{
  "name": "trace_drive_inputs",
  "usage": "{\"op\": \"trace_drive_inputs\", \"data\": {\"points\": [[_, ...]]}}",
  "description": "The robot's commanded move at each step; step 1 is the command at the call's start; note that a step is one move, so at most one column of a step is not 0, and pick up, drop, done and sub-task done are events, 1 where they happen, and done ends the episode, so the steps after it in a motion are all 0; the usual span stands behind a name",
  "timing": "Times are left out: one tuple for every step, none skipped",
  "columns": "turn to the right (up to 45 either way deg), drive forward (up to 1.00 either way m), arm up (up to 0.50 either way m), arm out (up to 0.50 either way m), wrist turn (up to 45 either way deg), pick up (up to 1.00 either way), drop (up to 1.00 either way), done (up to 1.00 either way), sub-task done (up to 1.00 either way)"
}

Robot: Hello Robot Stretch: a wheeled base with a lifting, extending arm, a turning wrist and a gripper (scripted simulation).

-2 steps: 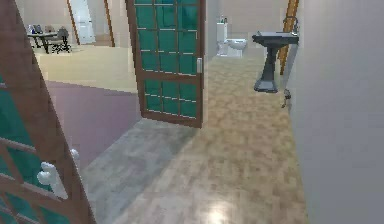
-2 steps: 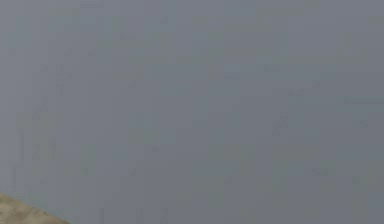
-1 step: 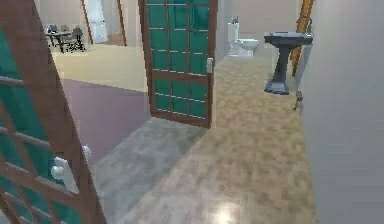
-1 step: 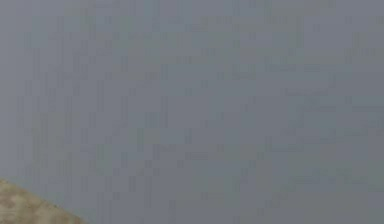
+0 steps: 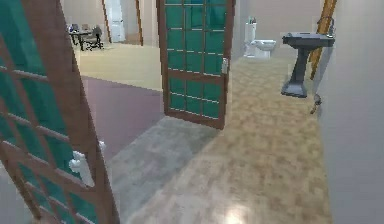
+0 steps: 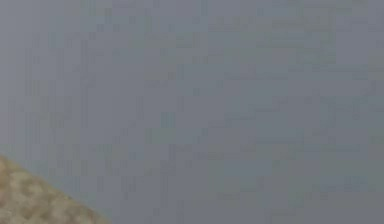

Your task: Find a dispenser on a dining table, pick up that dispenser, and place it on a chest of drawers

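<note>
Search phase, seen from a doorway. The state of the end effector cannot be told from these views, so places are given by view rather than relative to it.

Nearest, at the forward view's left, stands a wood-framed door leaf (image 5: pixel 40 130) with teal glass panes and a pale handle (image 5: pixel 82 165). The arm side view gives a plain grey wall (image 6: pixel 200 90) close by, with a corner of speckled floor (image 6: pixel 30 195) at its lower left.

Ahead, a grey floor patch (image 5: pixel 160 150) meets beige speckled flooring (image 5: pixel 250 150). A second teal-paned door (image 5: pixel 197 60) stands in the middle distance and splits the way in two. To its right are a dark pedestal sink (image 5: pixel 305 60) and, farther off, a white toilet (image 5: pixel 262 45). To its left a mauve floor (image 5: pixel 115 105) leads to a farther room holding a dark table (image 5: pixel 87 37) with chairs.

Where the dispenser stands cannot be told. The dark table is judged the likeliest dining table, though nothing on its tabletop can be made out from here.

The step in hand is finding, with pick-up and delivery to the chest of drawers not yet begun. The next move calls for turning the base toward the forward view's left, clearing the near door leaf, and driving toward that table.
</note>
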Motion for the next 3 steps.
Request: {"op": "trace_drive_inputs", "data": {"points": [[0.0, 0.65, 0.0, 0.0, 0.0, 0.0, 0.0, 0.0, 0.0], [45.0, 0.0, 0.0, 0.0, 0.0, 0.0, 0.0, 0.0, 0.0], [15.0, 0.0, 0.0, 0.0, 0.0, 0.0, 0.0, 0.0, 0.0]]}}
